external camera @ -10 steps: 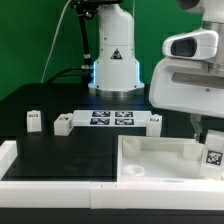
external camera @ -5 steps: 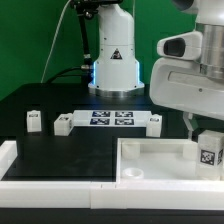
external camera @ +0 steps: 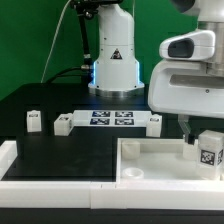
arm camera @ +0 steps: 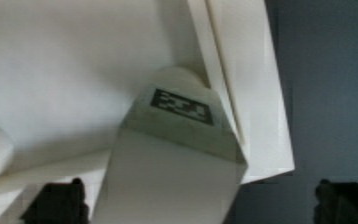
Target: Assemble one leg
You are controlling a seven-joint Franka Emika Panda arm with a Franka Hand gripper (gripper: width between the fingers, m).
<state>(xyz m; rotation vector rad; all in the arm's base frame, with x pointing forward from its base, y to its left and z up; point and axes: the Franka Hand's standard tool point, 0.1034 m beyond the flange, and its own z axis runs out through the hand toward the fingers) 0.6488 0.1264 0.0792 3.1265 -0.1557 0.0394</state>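
Note:
One leg point(external camera: 208, 150), a small white post with a black-and-white tag, stands slightly tilted at the near corner of the large white square panel point(external camera: 150, 162), on the exterior view's right. My gripper point(external camera: 196, 128) hangs right above it. In the wrist view the leg point(arm camera: 181, 140) lies between my two dark fingertips point(arm camera: 57, 202), with a gap on each side, so the jaws stand open around it. Three more legs point(external camera: 34, 120) point(external camera: 63, 124) point(external camera: 153, 121) stand on the black table.
The marker board point(external camera: 110, 119) lies flat between two of the loose legs. The robot base point(external camera: 112, 60) stands behind it. A white raised rim point(external camera: 10, 160) borders the table at the front and on the exterior view's left.
The leg under my gripper has shifted slightly to the exterior view's left and a little up in the picture. My gripper body has shifted slightly above it. The other legs have not moved.

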